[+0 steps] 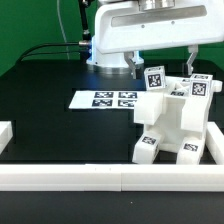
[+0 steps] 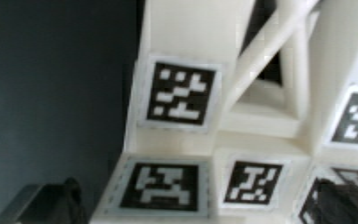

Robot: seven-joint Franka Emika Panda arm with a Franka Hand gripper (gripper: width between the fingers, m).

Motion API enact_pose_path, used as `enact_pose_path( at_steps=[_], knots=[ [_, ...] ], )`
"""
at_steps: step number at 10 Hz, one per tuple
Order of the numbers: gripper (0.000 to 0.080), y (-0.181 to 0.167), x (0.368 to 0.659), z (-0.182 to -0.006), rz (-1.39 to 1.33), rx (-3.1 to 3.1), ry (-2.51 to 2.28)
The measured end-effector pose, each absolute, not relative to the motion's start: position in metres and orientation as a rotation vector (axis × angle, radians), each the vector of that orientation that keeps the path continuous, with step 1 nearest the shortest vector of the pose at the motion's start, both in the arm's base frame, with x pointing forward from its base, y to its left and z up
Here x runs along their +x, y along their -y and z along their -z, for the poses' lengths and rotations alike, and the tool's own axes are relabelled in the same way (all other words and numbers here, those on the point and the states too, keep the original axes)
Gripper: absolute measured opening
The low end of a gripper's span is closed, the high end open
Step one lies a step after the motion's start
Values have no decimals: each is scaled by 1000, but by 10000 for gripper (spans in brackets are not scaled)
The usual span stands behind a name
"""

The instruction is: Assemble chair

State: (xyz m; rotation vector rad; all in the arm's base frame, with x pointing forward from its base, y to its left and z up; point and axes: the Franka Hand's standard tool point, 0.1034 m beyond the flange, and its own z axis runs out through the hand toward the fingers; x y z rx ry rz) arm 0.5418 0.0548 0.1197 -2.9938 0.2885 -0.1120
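The chair (image 1: pixel 176 118) is a white blocky assembly with black-and-white tags, standing at the exterior view's right against the border rail. My gripper (image 1: pixel 162 66) hangs just above it, open, with one finger (image 1: pixel 135 66) on each side of the chair's upper tagged piece (image 1: pixel 156 79). In the wrist view the chair's tagged white pieces (image 2: pixel 181 95) fill the middle and right of the frame. My gripper (image 2: pixel 202 200) is open around them, with a dark fingertip (image 2: pixel 51 202) at one edge and the other at the opposite edge. A gap shows between the fingers and the white plastic, so nothing is gripped.
The marker board (image 1: pixel 109 99) lies flat on the black table toward the exterior view's left of the chair. A long white border rail (image 1: pixel 70 177) runs along the front and turns up past the chair. Black cables trail at the back.
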Motion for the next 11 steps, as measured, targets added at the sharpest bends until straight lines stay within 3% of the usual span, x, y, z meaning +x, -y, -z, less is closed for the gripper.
enact_pose_path(
  at_steps=[3, 5, 6, 7, 11],
  knots=[
    [649, -50, 546, -116, 99, -2995, -315],
    [400, -50, 546, -115, 97, -2993, -338],
    [400, -50, 546, -115, 97, -2992, -344],
    [271, -50, 546, -115, 89, -2976, -446],
    [271, -51, 545, -114, 56, -2871, -881]
  ],
)
